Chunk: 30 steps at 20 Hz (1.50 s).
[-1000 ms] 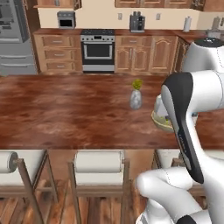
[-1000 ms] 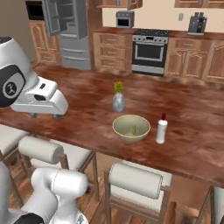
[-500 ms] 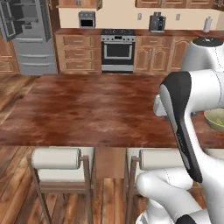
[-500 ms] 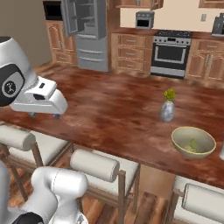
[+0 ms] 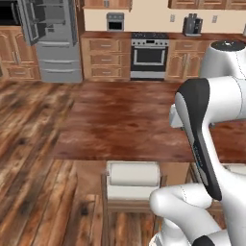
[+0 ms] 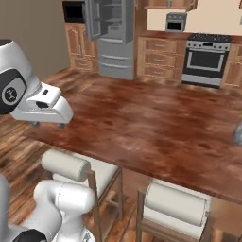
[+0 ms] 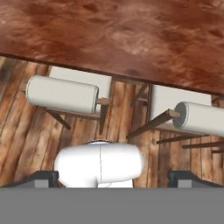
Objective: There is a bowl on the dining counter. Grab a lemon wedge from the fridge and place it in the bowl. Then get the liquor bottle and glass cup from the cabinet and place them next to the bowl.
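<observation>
The fridge point(image 5: 57, 43) stands at the far left of the back wall with its upper doors swung open; it also appears as the fridge point(image 6: 113, 38) at the top of the right base view. The dining counter point(image 5: 125, 125) stretches in front of me, and its left end is next to bare wood floor. My gripper point(image 6: 46, 125) hangs over the counter's near edge, open and holding nothing. In the hand view my gripper point(image 7: 113, 178) looks down on the stools and the wood floor, fingertips far apart. The bowl, lemon wedge, liquor bottle and glass cup are out of view.
White-cushioned stools point(image 5: 133, 175) point(image 6: 66, 165) point(image 7: 61, 94) line the counter's near side. A stove point(image 5: 150, 55) and wooden drawer units run along the back wall, with wall cabinets point(image 5: 105, 4) above. A grey vase point(image 6: 237, 136) sits at the counter's right edge. Bare wood floor lies left of the counter.
The whole picture has shifted: the base has driven left along the counter. Bowl, bottle and vase have slid out to the right, and the fridge has come closer. The gripper stays open.
</observation>
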Available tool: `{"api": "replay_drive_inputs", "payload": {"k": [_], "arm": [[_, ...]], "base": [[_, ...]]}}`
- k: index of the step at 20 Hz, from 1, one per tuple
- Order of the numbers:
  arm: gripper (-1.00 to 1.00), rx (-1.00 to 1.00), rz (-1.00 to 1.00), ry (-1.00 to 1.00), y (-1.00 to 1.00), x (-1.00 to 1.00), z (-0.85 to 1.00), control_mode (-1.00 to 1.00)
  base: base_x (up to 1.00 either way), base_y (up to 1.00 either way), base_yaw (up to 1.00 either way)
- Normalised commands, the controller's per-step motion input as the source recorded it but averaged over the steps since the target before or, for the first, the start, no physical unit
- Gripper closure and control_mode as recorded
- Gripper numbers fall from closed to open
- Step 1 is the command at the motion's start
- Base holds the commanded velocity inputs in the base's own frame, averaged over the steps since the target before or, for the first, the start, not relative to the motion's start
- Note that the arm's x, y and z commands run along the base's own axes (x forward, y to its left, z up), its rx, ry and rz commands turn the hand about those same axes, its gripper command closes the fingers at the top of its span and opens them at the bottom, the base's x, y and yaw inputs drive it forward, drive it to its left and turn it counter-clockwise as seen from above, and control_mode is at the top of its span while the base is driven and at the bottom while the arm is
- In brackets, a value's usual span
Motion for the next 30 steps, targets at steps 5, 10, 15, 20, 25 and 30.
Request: {"api": "replay_drive_inputs", "payload": {"k": [5, 10, 15, 20, 25, 30], "arm": [[-1.00, 0.00, 0.00, 0.00, 0.00, 0.00, 0.00, 1.00], [-1.00, 0.00, 0.00, 0.00, 0.00, 0.00, 0.00, 1.00], [-1.00, 0.00, 0.00, 0.00, 0.00, 0.00, 0.00, 1.00], [-1.00, 0.00, 0.00, 0.00, 0.00, 0.00, 0.00, 1.00], [-1.00, 0.00, 0.00, 0.00, 0.00, 0.00, 0.00, 1.00], [-1.00, 0.00, 0.00, 0.00, 0.00, 0.00, 0.00, 1.00]], "base": [[0.00, 1.00, 0.00], [0.00, 1.00, -0.04], [0.00, 1.00, -0.05], [0.00, 1.00, -0.07], [0.00, 0.99, -0.10], [0.03, 0.78, -0.17]]}}
